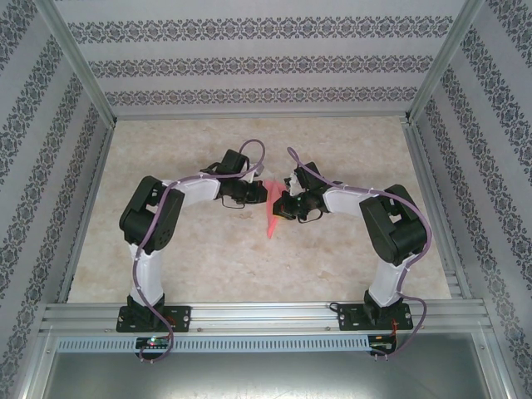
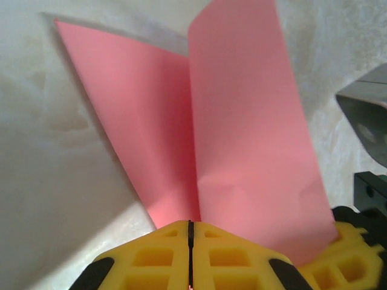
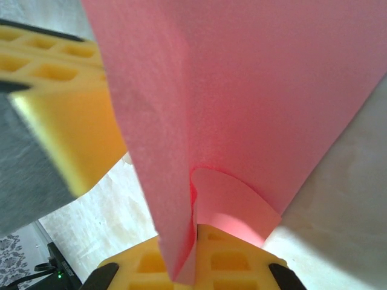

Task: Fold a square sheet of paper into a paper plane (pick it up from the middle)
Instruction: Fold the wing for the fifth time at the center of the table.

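Item: sheet of paper point(image 2: 242, 151), pink, part-folded along a centre crease. Left gripper point(image 2: 190, 241) clenched on the crease end; right gripper point(image 1: 279, 203) clenched just beside it. Long axis runs straight ahead of both pincers; arms equally near.

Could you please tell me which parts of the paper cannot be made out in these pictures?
Top view: the paper is tiny and partly covered by the left gripper and right gripper; its folds are unreadable.
Left wrist view: its top runs off the upper edge; its bottom hides behind the yellow fingers.
Right wrist view: close and blurred; its outline is cut off by the top and right edges.
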